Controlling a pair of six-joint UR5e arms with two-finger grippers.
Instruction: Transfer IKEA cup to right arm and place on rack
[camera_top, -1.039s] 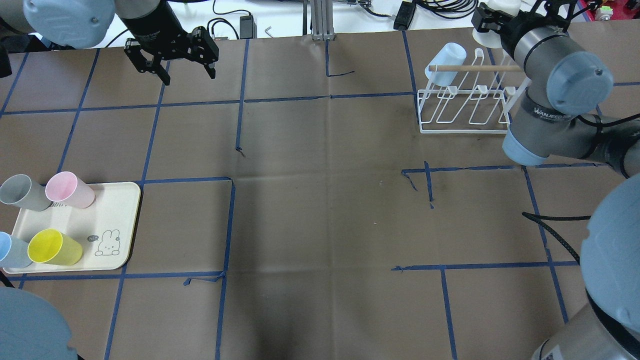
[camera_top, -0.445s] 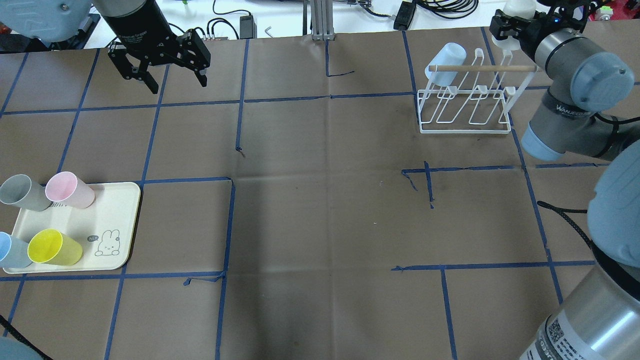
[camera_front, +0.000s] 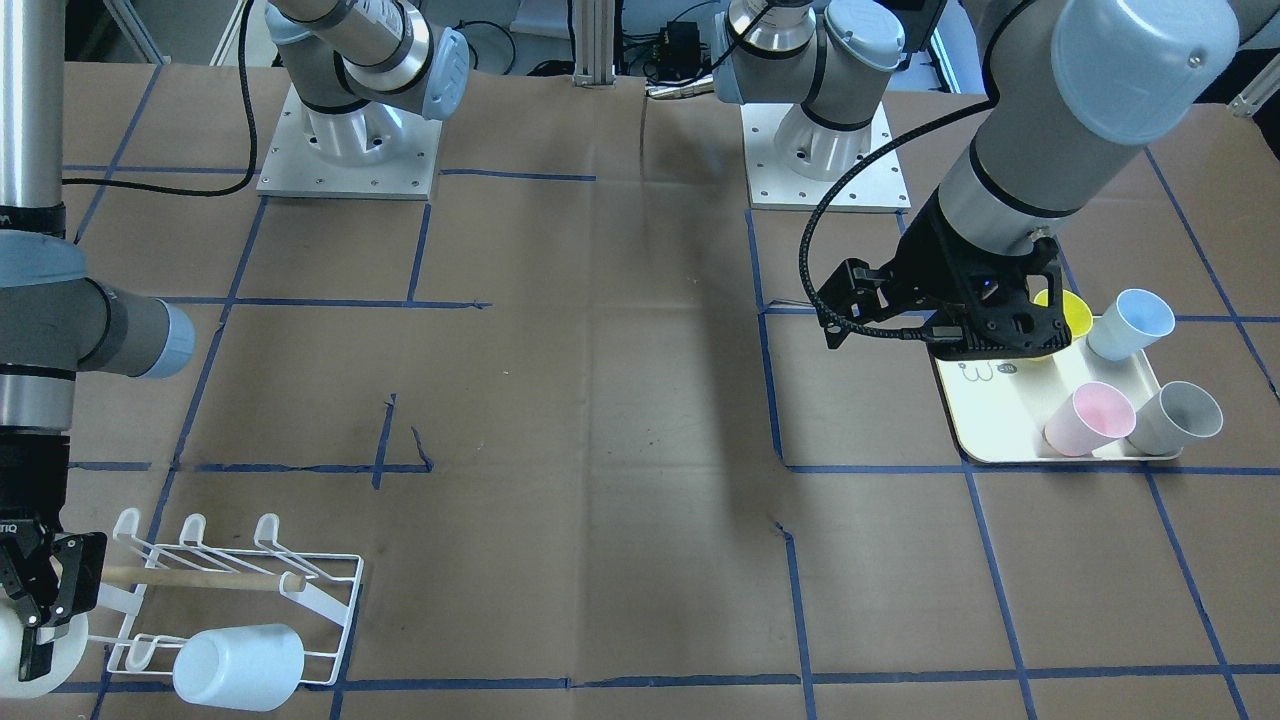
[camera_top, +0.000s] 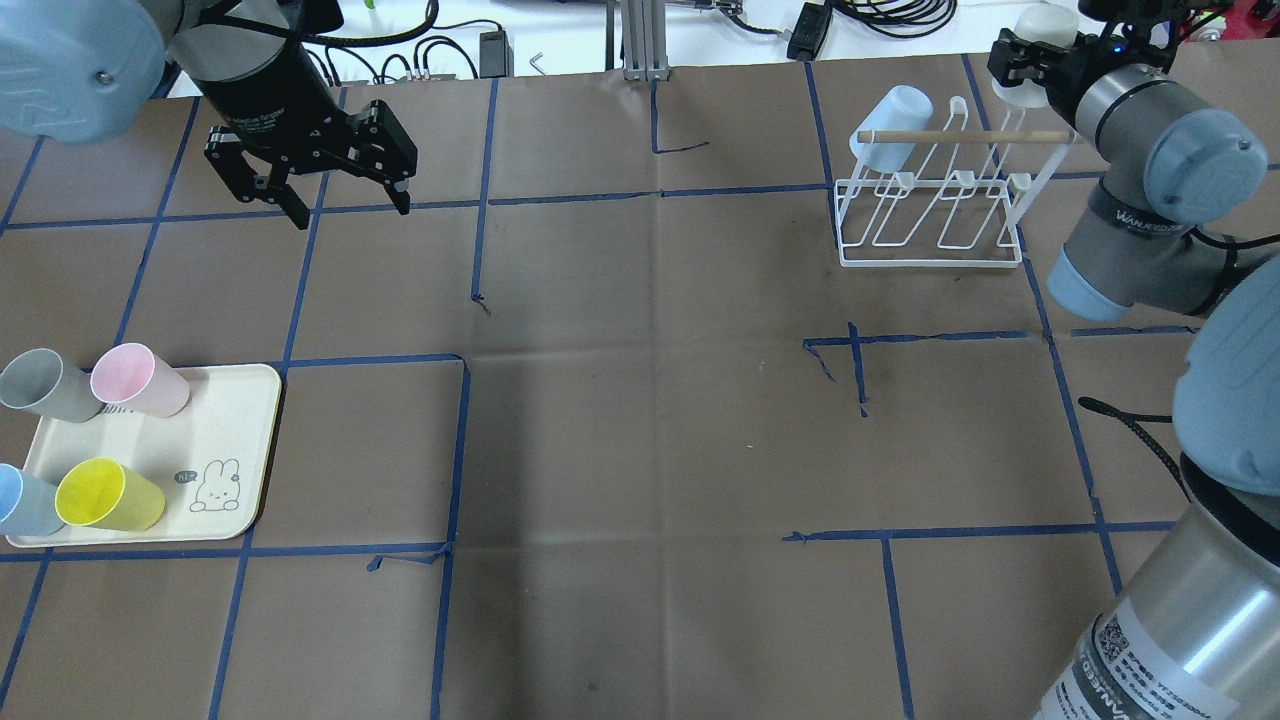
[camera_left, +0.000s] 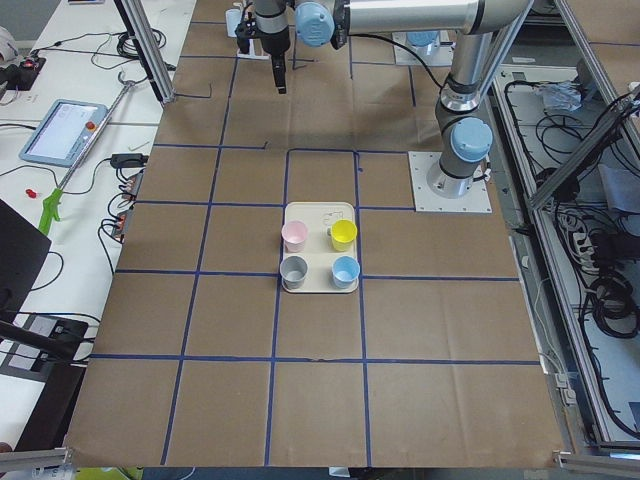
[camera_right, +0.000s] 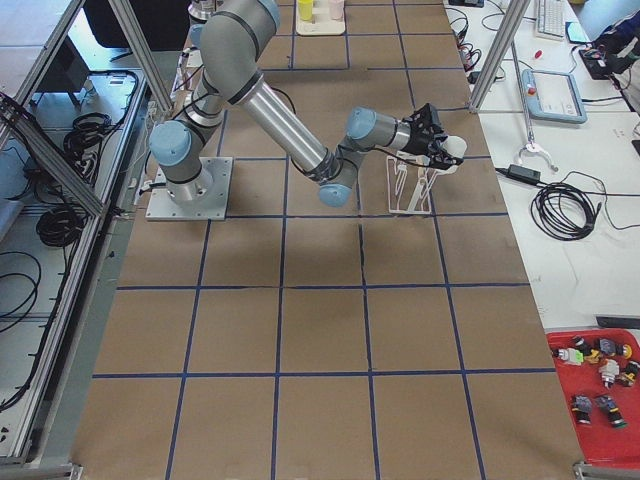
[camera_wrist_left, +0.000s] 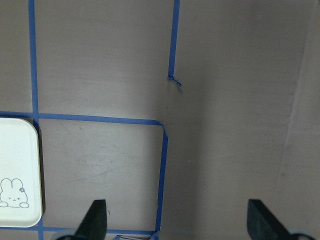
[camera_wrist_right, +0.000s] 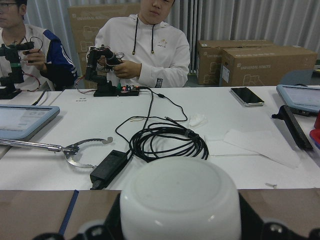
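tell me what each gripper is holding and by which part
Right gripper clamps a white cup across its side wall; left gripper is open and empty.

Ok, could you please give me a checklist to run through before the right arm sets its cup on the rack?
1. White cup gripped by the right end effector: ok, clamped in it.
2. Free prongs on the rack: ok, only a pale blue cup occupies one corner.
3. White cup over a prong: not ok, it hangs beside the rack's end.
4. Left end effector out of the way: ok, open, empty, far from the rack.
5. Which way the white cup's mouth faces: cannot tell.
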